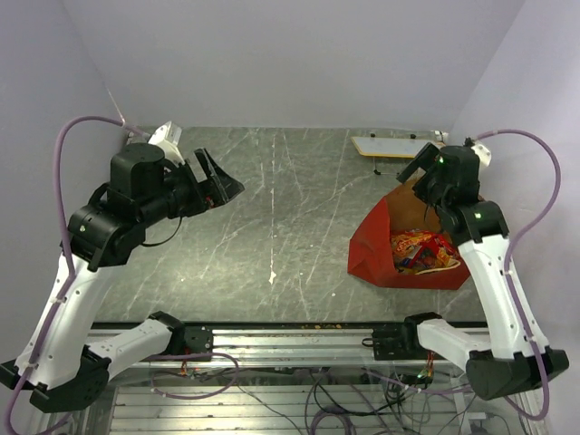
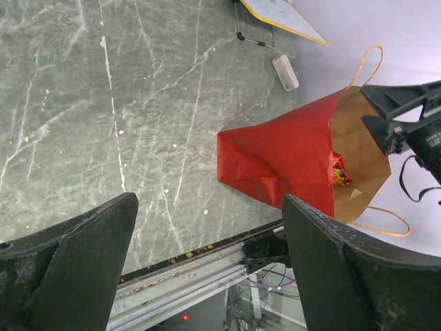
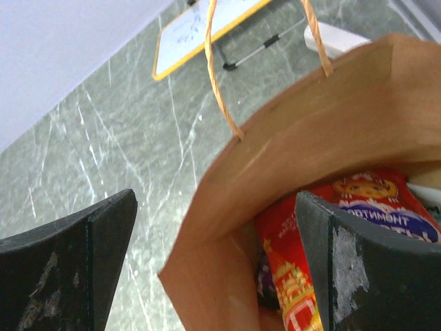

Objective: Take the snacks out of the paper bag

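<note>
Spread right jaws frame the paper bag (image 3: 310, 124) and snacks (image 3: 365, 200); left jaws gape well away.

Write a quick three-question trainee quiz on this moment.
1. True or false: the snacks already lie outside the paper bag.
2. Which hand is poised at the bag's mouth?
3. The hands' jaws are: A both open, B both shut, C one open, one shut.
Key: 1 false, they are inside the bag; 2 the right hand; 3 A, the left hand is open too.
</note>
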Controlling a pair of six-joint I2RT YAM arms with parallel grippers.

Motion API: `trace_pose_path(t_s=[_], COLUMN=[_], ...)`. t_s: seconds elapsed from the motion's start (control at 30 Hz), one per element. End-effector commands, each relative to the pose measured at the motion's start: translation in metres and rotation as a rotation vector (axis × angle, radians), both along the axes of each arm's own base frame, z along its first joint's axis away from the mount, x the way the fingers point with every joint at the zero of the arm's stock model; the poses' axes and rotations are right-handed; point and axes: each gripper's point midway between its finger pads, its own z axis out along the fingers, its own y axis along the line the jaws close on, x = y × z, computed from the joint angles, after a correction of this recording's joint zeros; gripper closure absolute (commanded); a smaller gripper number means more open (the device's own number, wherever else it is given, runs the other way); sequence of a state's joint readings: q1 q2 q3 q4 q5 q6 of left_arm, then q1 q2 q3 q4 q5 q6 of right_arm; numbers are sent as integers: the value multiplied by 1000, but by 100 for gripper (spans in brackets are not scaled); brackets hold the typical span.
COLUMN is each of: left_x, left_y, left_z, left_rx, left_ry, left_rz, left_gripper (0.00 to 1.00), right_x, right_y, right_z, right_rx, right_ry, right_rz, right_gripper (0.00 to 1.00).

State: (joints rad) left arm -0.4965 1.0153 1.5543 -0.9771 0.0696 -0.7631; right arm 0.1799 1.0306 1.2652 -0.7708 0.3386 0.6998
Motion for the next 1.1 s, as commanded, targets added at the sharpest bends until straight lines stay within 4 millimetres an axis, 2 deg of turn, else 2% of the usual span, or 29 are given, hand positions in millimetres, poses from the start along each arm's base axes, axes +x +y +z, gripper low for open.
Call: trace_pose_path(t_s=[0.0,0.13,0.2,0.4,0.47,0.53,0.6,0.67,0.7,0.9,1.07], left_x=[8,16,21,33,35,36,38,39,39,45,52], left_y=[-3,-4,-6,-14,-15,-16,-15,-14,-13,-21,-23], left_z=[0,-7,-8,-6,-6,-5,-3,-3,-2,4,9], left_rx=[5,33,44,73,86,94,103,116,123,123,99], left_ry=[-37,-35,-33,-27,-25,-27,-35,-36,-37,-54,-92], left_rz=[-3,0,-1,-28,-37,-42,-40,-39,-38,-70,-54], left_gripper=[3,3,3,3,3,3,3,3,3,3,3], right_x=[31,59,69,89,93,98,103,106,106,87,60], right_y=[-16,-19,-20,-15,-13,-7,2,14,21,92,149], right_z=[19,20,20,-3,-8,-10,-6,-4,-3,5,-3], right_rx=[-55,-125,-143,-104,-92,-90,-97,-98,-85,86,221], right_ry=[-97,-97,-98,-73,-74,-81,-89,-90,-89,-158,-140], right_rz=[-99,-86,-86,-86,-79,-42,27,105,147,522,749], right_gripper=[3,8,14,26,39,62,81,99,100,100,100])
